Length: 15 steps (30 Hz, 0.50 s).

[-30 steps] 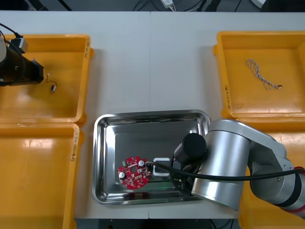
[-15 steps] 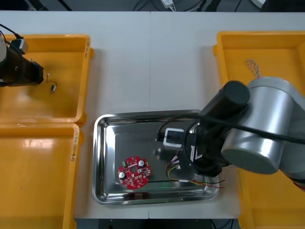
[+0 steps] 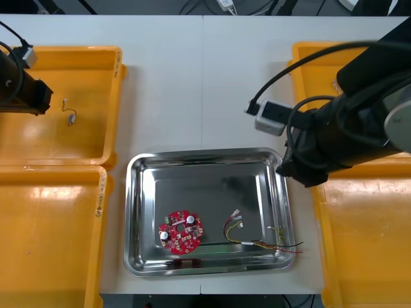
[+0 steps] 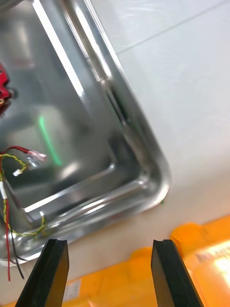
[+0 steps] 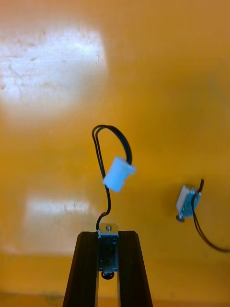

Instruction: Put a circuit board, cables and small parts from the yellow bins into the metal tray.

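Observation:
The metal tray [image 3: 140,192] holds a round red circuit board [image 3: 181,232] and a red and yellow cable [image 3: 257,242] near its right corner. My right gripper [image 4: 109,261] is open and holds nothing, hovering past the tray's corner [image 4: 148,177], with the red and yellow cable [image 4: 9,192] off to one side. In the front view the right arm [image 3: 334,141] hangs over the tray's right rim. My left gripper [image 5: 108,236] is shut on a small metal part [image 5: 108,249] with a black cable [image 5: 101,163] and white connector [image 5: 119,173], above the bin floor.
Another small metal part [image 5: 187,201] with a black wire lies near the left fingers, seen as a small part [image 3: 70,117] in the far left yellow bin [image 3: 90,58]. Yellow bins [image 3: 51,244] flank the tray; the right ones [image 3: 372,244] lie partly under the arm.
My right arm has risen from the tray and swung back to the right, leaving the red and yellow cable in the tray. The left arm has risen a little.

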Each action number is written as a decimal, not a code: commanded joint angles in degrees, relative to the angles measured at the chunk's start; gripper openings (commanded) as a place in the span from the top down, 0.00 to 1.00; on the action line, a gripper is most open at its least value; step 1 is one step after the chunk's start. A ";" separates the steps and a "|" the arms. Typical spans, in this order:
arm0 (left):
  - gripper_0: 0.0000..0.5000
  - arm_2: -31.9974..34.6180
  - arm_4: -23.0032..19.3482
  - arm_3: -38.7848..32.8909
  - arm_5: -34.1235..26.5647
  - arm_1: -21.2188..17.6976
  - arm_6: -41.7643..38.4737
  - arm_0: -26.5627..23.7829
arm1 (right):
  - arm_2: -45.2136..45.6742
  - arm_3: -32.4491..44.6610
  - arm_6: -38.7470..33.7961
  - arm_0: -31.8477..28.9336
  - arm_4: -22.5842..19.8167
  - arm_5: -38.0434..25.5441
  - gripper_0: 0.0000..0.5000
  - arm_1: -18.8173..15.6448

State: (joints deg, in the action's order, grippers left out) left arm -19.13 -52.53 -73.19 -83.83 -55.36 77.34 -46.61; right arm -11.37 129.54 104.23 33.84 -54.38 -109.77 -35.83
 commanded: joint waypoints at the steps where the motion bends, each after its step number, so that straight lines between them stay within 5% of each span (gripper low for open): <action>1: 1.00 3.13 -0.90 -4.59 -4.59 -4.14 -0.96 -1.47 | 8.12 -5.08 -1.23 4.48 -3.80 -0.23 0.00 -4.33; 15: 1.00 4.28 -1.08 -20.50 -15.49 -4.93 -15.73 -2.43 | 17.26 -12.47 0.80 6.32 4.55 -0.23 0.00 -9.25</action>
State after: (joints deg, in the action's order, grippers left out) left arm -16.59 -53.07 -89.76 -97.55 -57.19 71.27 -46.64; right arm 2.05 119.07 104.26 37.39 -50.98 -109.78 -42.68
